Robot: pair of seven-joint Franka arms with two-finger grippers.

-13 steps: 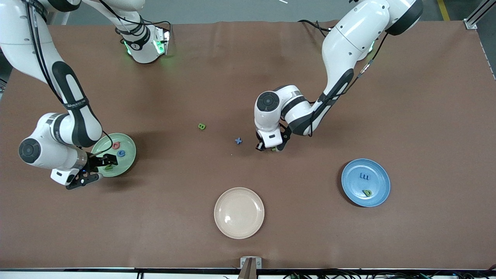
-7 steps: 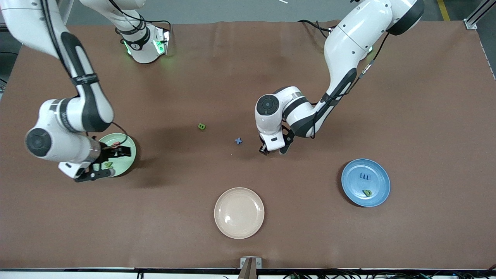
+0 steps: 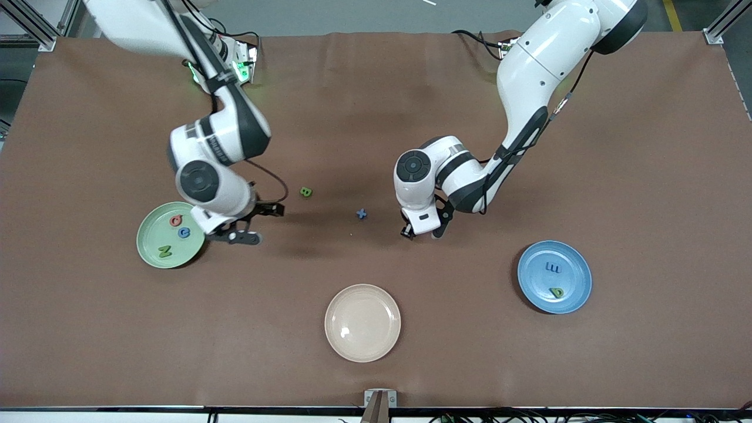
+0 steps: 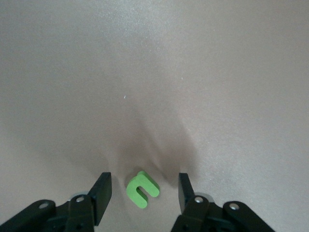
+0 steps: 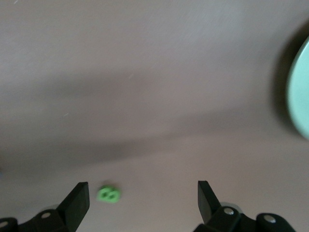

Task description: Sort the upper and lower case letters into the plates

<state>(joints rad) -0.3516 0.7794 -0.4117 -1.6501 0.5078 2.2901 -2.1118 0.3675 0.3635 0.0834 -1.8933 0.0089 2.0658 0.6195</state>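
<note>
The mint green plate [image 3: 153, 235] holds a pink letter [image 3: 175, 221], a blue letter [image 3: 184, 232] and a green N [image 3: 165, 251]. The blue plate [image 3: 578, 273] holds a blue m [image 3: 553, 267] and a green b [image 3: 556, 292]. A green B [image 3: 305, 191] and a blue x [image 3: 361, 214] lie on the table. My right gripper [image 3: 258, 223] is open and empty between the mint plate and the B [image 5: 109, 194]. My left gripper [image 3: 422, 230] is open, low over the table, with a green n [image 4: 142, 189] lying between its fingers. The n is hidden in the front view.
A cream-beige plate [image 3: 362, 322] lies near the front edge, midway along the table. The mint plate's rim [image 5: 301, 92] shows at the edge of the right wrist view. The brown table cover [image 3: 646, 176] is bare toward the left arm's end.
My right arm has swung away from the mint plate toward the green B, leaving the green N in the plate. My left gripper has shifted only slightly over the n.
</note>
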